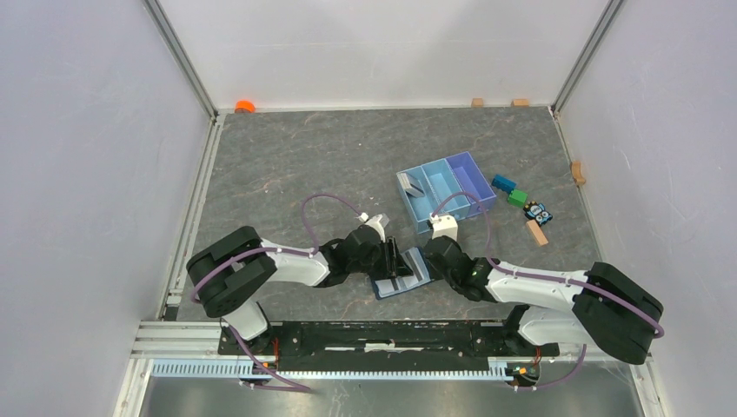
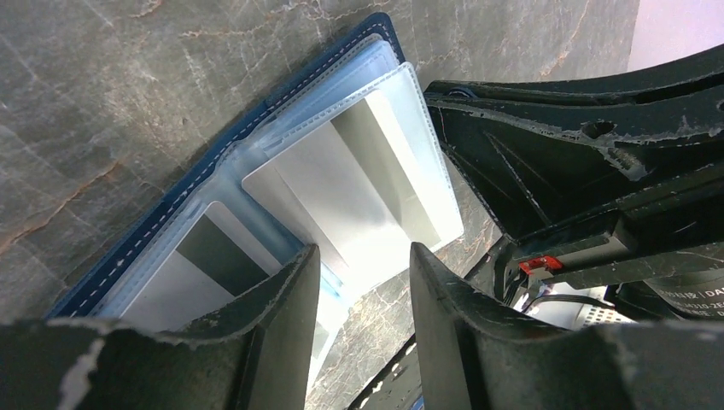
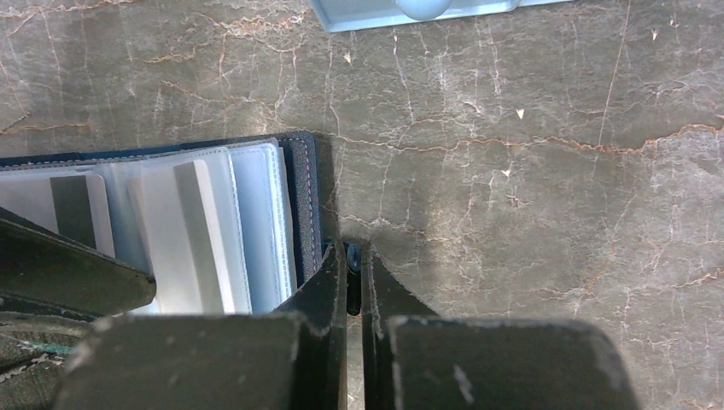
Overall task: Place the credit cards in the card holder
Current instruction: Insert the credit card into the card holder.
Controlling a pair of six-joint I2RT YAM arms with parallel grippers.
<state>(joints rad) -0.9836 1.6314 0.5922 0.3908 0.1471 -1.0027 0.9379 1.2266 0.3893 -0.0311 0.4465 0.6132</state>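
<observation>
The card holder (image 1: 408,276) lies open on the table between my two grippers, dark navy with clear and light blue pockets (image 2: 341,171). Two pale cards with dark stripes sit in its pockets (image 2: 359,162) (image 2: 201,256), and they also show in the right wrist view (image 3: 192,231) (image 3: 72,209). My left gripper (image 2: 359,260) is open low over the holder's near edge, its left finger (image 2: 294,299) over a pocket. My right gripper (image 3: 353,254) is shut, its tips on the table against the holder's right edge (image 3: 306,205). One more card (image 1: 412,182) leans in the tray's left compartment.
The light-blue and purple tray (image 1: 434,165) stands behind the right gripper; its edge shows in the right wrist view (image 3: 367,17). Blue (image 1: 502,182), green (image 1: 518,198), black (image 1: 539,211) and wooden (image 1: 537,233) blocks lie to its right. An orange object (image 1: 245,106) sits at the back left corner.
</observation>
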